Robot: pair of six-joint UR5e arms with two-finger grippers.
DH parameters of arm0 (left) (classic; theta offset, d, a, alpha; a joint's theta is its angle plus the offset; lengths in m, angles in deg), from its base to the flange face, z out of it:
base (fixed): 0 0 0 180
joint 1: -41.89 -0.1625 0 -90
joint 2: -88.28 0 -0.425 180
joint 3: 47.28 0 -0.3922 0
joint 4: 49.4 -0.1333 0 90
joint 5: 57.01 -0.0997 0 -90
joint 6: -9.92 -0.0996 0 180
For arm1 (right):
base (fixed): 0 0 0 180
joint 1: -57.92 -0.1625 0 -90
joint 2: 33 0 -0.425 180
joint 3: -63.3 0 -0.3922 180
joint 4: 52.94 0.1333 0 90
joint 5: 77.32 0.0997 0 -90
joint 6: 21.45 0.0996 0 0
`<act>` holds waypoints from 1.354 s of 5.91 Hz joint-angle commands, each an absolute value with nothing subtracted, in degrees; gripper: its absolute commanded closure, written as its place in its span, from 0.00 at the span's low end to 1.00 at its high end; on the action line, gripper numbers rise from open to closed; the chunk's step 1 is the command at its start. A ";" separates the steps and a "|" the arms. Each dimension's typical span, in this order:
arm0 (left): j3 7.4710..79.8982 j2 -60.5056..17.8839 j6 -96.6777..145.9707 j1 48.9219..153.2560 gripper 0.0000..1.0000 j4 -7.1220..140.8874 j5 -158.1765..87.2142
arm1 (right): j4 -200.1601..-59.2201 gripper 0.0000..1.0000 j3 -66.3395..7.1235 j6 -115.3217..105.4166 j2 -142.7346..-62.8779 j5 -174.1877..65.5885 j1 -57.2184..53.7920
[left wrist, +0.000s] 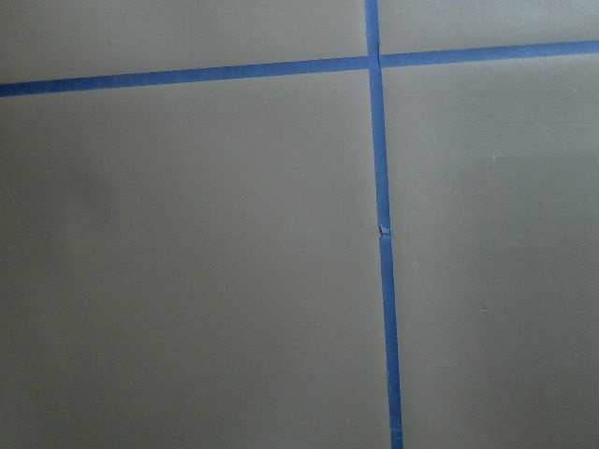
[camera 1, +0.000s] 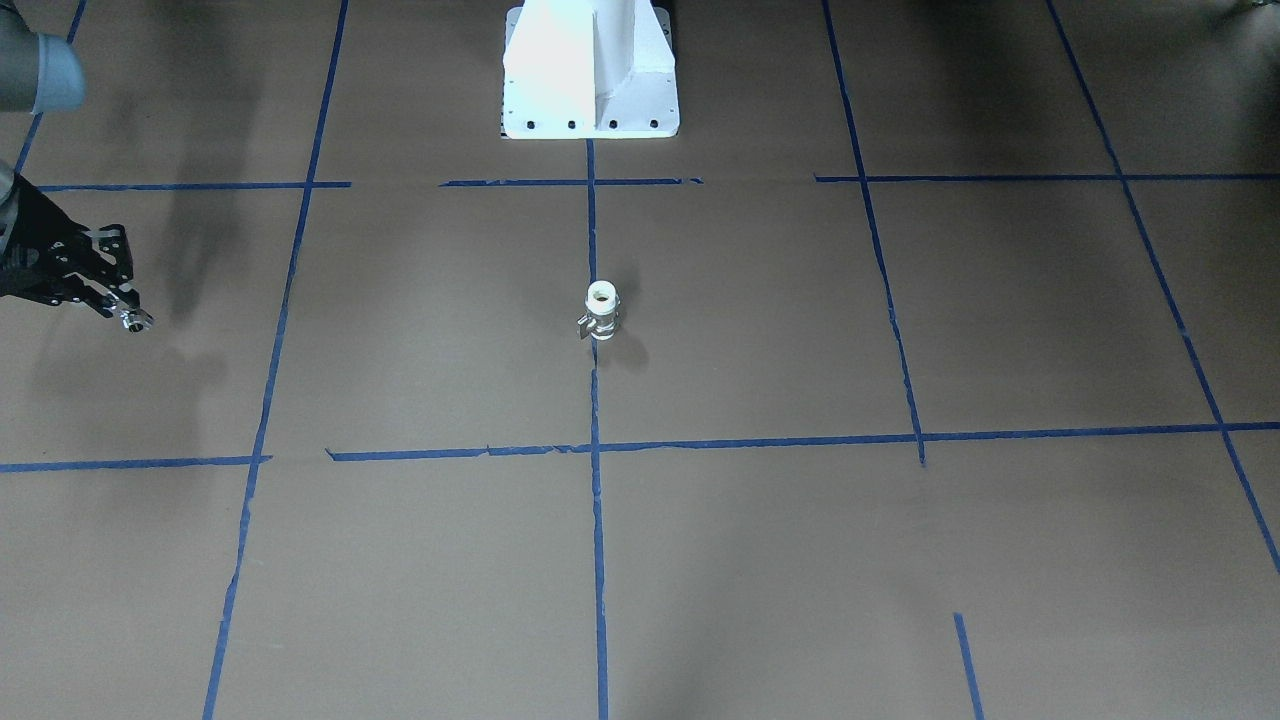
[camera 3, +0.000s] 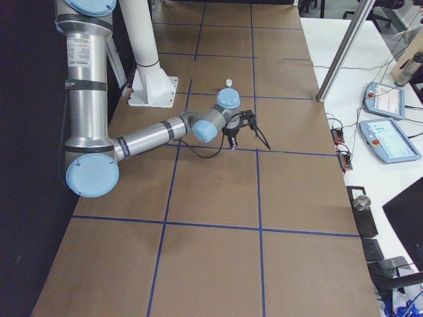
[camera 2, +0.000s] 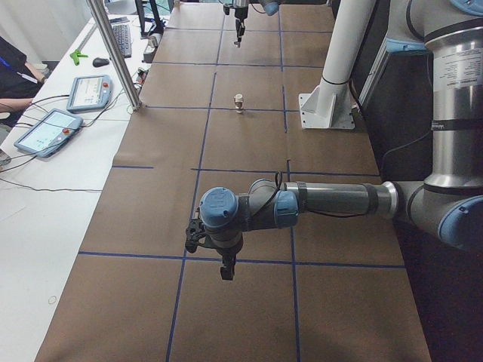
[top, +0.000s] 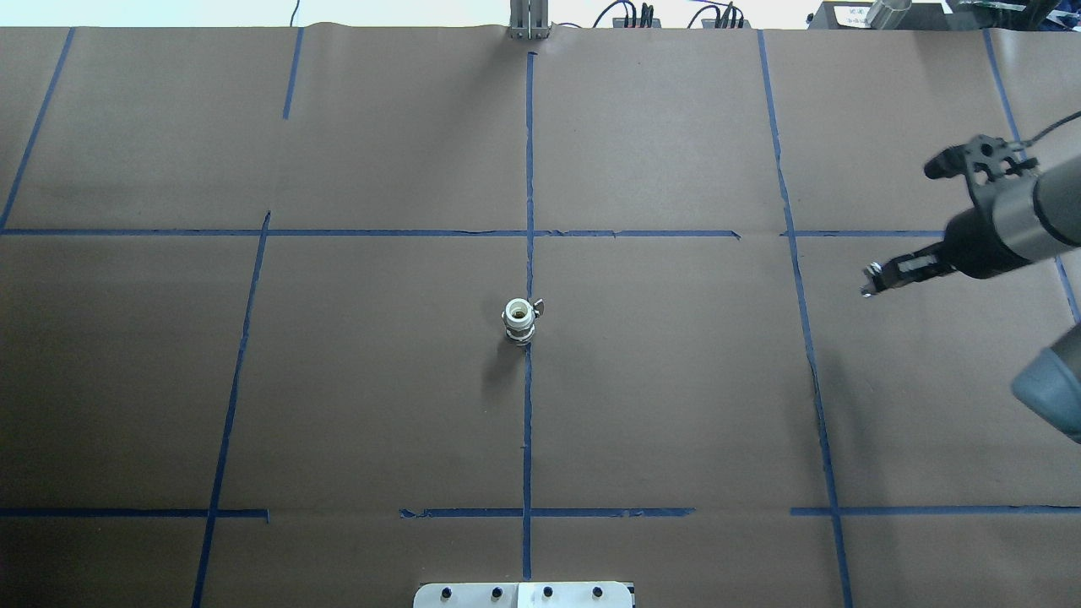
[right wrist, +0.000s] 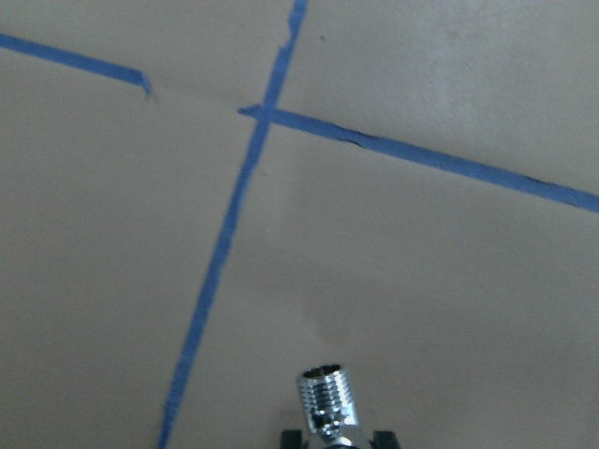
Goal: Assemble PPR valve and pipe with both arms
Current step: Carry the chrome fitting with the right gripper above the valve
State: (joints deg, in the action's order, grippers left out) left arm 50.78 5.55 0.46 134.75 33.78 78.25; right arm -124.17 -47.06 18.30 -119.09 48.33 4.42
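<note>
The valve (top: 520, 319), white plastic with metal bands and a small side handle, stands upright at the table's middle on the centre tape line; it also shows in the front view (camera 1: 601, 310). My right gripper (top: 875, 279) hovers far to the valve's right, shut on a chrome threaded fitting (right wrist: 327, 402) that sticks out past the fingertips. The same gripper shows in the front view (camera 1: 125, 310). My left gripper (camera 2: 226, 270) shows only in the left side view, high over the paper near that end of the table. I cannot tell whether it is open or shut. The left wrist view shows only paper and tape.
The white pedestal (camera 1: 590, 70) is bolted at the robot's edge of the table. Blue tape lines (top: 529, 422) grid the brown paper. A metal post (camera 2: 113, 53) and tablets (camera 2: 45, 132) stand on the operators' side.
</note>
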 commanded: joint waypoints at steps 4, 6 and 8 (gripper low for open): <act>51.24 5.58 12.11 130.58 0.00 43.06 78.16 | -149.70 1.00 -47.28 35.32 -85.16 37.48 23.26; 51.15 5.58 12.11 130.57 0.00 43.06 78.25 | -149.71 1.00 -42.83 35.06 -79.71 31.34 27.49; 50.98 5.58 12.03 130.57 0.00 43.06 78.51 | -149.71 1.00 -31.85 32.61 -72.49 31.31 27.51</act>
State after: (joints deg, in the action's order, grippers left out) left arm 51.06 5.58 12.05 130.58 43.06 78.41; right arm -149.70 -36.81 33.85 -75.73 31.56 27.38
